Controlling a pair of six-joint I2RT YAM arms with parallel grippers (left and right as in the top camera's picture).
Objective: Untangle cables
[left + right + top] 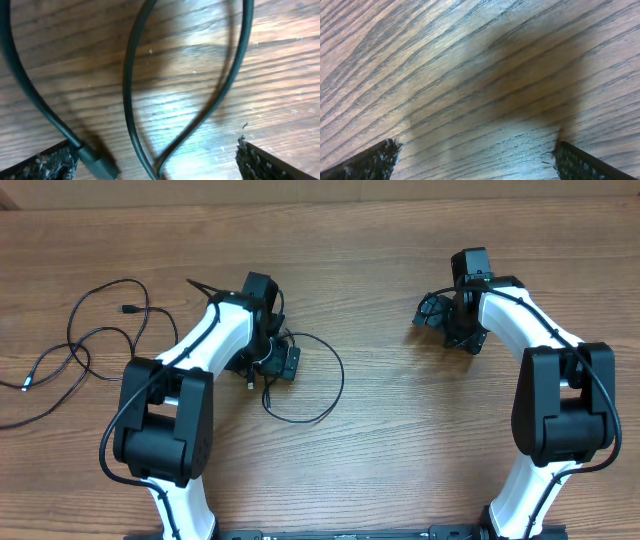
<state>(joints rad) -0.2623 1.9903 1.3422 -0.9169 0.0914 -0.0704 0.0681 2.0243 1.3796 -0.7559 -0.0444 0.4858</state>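
Okay, I have the left tool [278, 362] spread low over the loose loop [342, 376] mid-frame. A second cable [70, 328] sprawls upper left on the wood-grain surface [400, 460]. The right tool [440, 320] is spread, with nothing between. The cords are thin, round, black and rubbery. I judge them light and floppy, so I'd pinch beside the stiffer plug [97, 161].

Smooth, matt black cables [126, 100] on a faintly glossy, wood-grain table [470, 60].
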